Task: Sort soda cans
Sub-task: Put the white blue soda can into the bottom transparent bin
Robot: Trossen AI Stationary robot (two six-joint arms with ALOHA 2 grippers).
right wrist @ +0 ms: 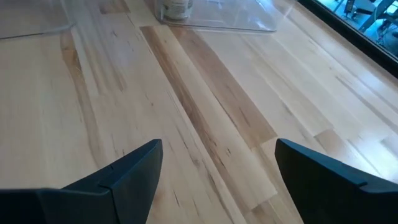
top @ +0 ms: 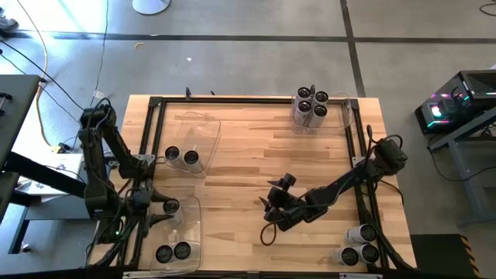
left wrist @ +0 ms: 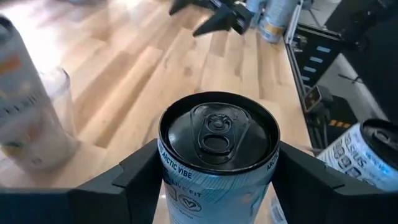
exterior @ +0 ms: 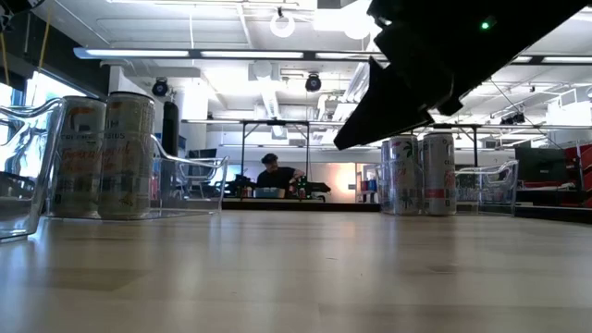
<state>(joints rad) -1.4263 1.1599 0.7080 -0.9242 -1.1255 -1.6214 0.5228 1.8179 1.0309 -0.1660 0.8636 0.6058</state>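
Soda cans (top: pixel 311 107): four stand far right, others sit in clear bins (top: pixel 195 133) on the left and loose near right.
Left gripper (left wrist: pixel 217 177): fingers pinch one black-topped can (left wrist: pixel 217 140) above the near-left bin, probably to drop it there.
Right gripper (top: pixel 273 211): fingers spread, holds nothing, low over bare table (right wrist: pixel 205 112), likely waiting.

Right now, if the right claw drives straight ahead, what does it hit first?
Bare table first, then likely the clear bin with a can inside. Right claw is open and empty; depth is uncertain.
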